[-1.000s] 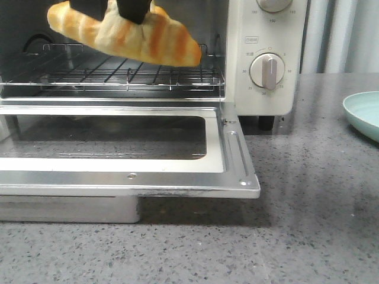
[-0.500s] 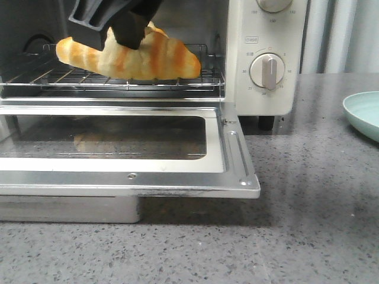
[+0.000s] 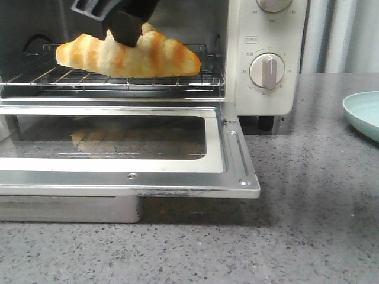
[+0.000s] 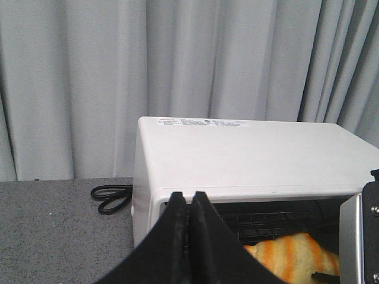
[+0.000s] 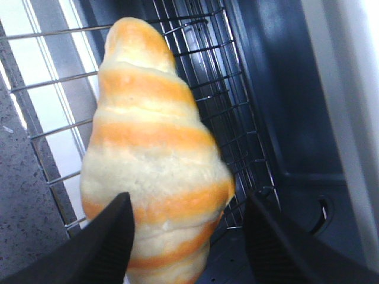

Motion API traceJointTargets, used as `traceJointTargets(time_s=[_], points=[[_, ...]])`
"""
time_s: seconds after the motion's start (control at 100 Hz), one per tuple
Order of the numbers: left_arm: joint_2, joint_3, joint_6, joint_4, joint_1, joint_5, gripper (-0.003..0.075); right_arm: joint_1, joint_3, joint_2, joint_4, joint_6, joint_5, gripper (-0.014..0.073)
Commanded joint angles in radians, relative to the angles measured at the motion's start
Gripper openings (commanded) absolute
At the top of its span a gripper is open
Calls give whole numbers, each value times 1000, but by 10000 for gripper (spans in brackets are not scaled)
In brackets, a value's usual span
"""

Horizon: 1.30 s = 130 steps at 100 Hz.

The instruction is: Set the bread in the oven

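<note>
The bread [image 3: 127,56], golden-brown with pale stripes, lies lengthwise on the wire rack [image 3: 118,80] inside the cream-white oven [image 3: 266,23]. The glass door [image 3: 118,171] is dropped open toward me. My right gripper [image 3: 109,23] hangs just above the bread's middle with its jaws apart. In the right wrist view the bread [image 5: 151,154] sits between the spread fingers of that gripper [image 5: 189,201], with a gap on one side. My left gripper [image 4: 189,196] is shut and empty, off to the oven's side [image 4: 249,154]. The bread [image 4: 296,257] shows there through the opening.
A pale green plate [image 3: 364,112] sits at the right edge of the grey stone counter. Beige dials [image 3: 267,71] are on the oven's right panel. A coiled black cable [image 4: 109,198] lies behind the oven. Grey curtains hang behind.
The bread came down from above the rack and now rests on it. My right gripper's jaws have opened off it and risen slightly.
</note>
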State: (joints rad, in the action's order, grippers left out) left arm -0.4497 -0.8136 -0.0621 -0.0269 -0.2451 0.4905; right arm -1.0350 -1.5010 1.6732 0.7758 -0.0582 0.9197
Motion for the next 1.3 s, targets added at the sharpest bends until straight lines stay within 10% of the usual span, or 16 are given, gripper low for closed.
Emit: traceJointTargets(time_s=[0.0,0.8,0.94,1.09,1.29], points=[[-6,-28,-4,0,5,-75,-21,-17,-47,-60,54,-9,-7,381],[357,168,-4,-72,5,-28,-22,-247,-154,-112,41,-53,210,375],[489,251,-4,-61,5,-26,-22,-247,-154,-151,-1,-63,221,245],[470,304,-4,-12,5,-8,-22,-252,-154,-184,-13,-63,290,-78],[472,443,-4,-43,5,-212,-22,-252,-154,-237,35,-59,366,-71]])
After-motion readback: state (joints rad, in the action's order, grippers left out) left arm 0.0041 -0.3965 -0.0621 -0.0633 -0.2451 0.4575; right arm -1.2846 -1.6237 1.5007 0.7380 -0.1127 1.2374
